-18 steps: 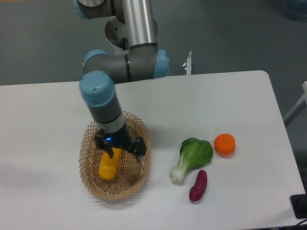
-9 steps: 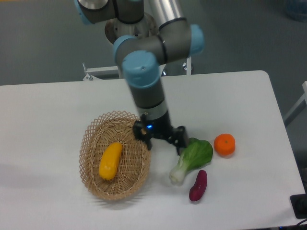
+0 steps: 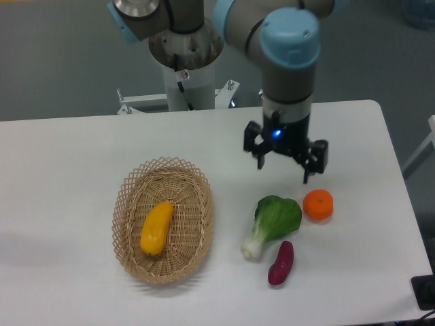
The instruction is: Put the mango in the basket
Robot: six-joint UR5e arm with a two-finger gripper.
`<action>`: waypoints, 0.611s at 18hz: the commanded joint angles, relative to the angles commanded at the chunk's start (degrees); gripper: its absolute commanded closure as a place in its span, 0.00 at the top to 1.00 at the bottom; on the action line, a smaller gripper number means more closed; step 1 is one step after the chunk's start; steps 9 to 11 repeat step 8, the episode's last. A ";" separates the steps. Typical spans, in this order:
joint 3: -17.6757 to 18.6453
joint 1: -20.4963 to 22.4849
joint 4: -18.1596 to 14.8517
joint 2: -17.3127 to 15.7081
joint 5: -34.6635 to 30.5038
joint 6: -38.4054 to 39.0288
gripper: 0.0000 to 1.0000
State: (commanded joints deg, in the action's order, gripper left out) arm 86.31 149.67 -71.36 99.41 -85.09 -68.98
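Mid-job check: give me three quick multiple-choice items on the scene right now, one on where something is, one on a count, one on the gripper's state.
1. Where is the mango?
A. Inside the basket
B. On the table beside the orange
C. In the gripper

2. How many items lie on the table outside the basket?
A. One
B. Three
C. Five

3. What is the gripper's state?
A. Shut on the mango
B. Shut on the orange
C. Open and empty

Answers:
1 A: the mango lies on the floor of the basket.
2 B: the bok choy, orange and sweet potato.
3 C: the gripper hangs above the table with its fingers spread and nothing between them.
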 joint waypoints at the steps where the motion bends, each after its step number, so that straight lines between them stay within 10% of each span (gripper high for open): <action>1: 0.09 1.22 -0.79 -0.35 1.14 -0.79 0.95; 11: 0.70 3.35 -1.85 -1.76 3.09 -6.25 0.95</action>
